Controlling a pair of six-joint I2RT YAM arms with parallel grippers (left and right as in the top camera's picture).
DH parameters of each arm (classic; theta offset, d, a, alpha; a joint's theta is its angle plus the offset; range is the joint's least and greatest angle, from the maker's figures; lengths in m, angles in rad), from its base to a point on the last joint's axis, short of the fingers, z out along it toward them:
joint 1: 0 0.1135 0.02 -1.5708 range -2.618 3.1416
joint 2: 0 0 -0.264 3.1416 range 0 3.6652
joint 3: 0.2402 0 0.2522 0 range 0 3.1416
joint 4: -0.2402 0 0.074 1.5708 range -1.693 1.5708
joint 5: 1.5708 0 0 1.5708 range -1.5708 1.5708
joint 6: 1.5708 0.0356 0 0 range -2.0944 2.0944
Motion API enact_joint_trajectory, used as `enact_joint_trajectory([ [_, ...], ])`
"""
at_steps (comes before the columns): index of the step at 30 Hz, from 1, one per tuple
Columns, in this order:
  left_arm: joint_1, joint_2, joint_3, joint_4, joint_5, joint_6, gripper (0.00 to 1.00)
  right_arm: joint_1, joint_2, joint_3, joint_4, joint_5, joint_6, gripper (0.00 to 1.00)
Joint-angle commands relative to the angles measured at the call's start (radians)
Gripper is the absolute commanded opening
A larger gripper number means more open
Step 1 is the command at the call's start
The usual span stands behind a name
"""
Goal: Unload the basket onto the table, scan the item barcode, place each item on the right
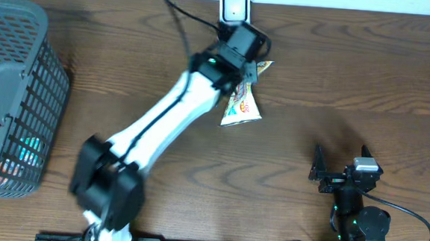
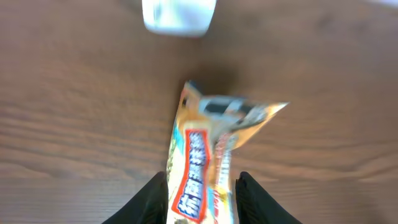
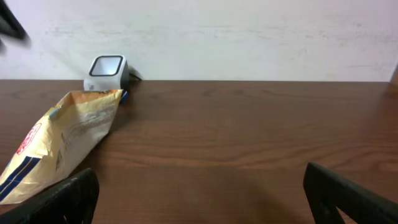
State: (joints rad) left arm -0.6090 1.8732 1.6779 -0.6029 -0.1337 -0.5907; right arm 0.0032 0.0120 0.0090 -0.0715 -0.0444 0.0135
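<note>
Yellow-and-orange foil snack packet (image 1: 241, 107) lies near the table's far edge, just beside the small white box scanner (image 1: 234, 7). The left claw (image 2: 202, 196) is in the air above it, part open and empty. The right claw (image 3: 199, 199) gapes empty by the near edge, with bare wood between them and a dark mesh basket (image 1: 22, 86) at the left edge.

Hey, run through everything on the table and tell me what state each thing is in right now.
Scanner: upright at the far edge of the table.
Snack packet: lying on the table, one end toward the scanner.
Basket: at the left edge, items inside.
Left claw: jaws part open in the air above the snack packet; empty.
Right claw: open, empty.
</note>
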Motion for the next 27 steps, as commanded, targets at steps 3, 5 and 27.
enact_joint_trajectory([
  [3, 0.013, -0.060, 0.019, -0.046, -0.012, 0.022, 0.35, 0.004, -0.006, -0.003, -0.003, 0.008, -0.011, 0.99],
  [5, 0.015, -0.045, 0.006, -0.054, -0.021, 0.022, 0.34, 0.004, -0.006, -0.003, -0.003, 0.008, -0.011, 0.99],
  [27, -0.007, 0.259, -0.010, 0.036, 0.280, -0.011, 0.34, 0.004, -0.005, -0.003, -0.003, 0.008, -0.011, 0.99],
])
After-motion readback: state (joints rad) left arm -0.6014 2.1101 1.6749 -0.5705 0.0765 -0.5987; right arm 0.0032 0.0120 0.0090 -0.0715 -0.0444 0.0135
